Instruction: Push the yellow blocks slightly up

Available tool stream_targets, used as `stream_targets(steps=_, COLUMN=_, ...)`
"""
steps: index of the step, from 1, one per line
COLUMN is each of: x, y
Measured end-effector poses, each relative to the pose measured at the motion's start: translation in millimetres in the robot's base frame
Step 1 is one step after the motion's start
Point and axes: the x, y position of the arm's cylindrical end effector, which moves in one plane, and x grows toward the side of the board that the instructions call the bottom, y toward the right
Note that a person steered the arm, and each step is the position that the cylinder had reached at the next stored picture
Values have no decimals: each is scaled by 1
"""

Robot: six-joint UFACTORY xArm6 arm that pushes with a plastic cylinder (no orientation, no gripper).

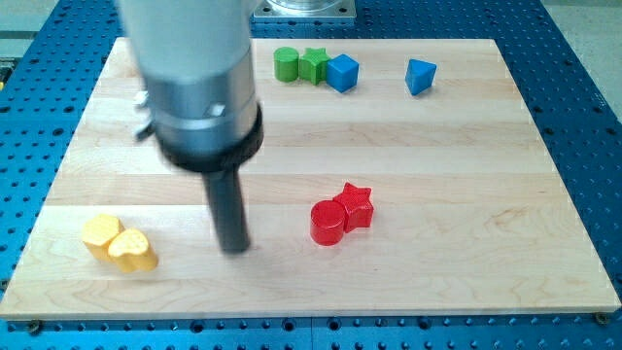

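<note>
Two yellow blocks lie touching at the view's lower left of the wooden board (466,194): a yellow hexagon-like block (100,234) and a yellow heart-shaped block (132,251) just right and below it. My tip (234,248) rests on the board to the right of the yellow heart, with a gap between them, at about the same height in the view. The rod rises from the tip up into the large grey arm body.
A red cylinder (328,222) touches a red star (357,205) right of my tip. At the view's top sit a green cylinder (286,64), a green star (312,64) and a blue cube (342,72) together, and a blue triangular block (420,75) apart.
</note>
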Motion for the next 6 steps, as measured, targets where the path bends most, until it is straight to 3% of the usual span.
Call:
stream_targets(steps=2, x=29, y=-64)
stream_targets(steps=5, x=38, y=-148)
stream_targets(steps=6, x=31, y=-80)
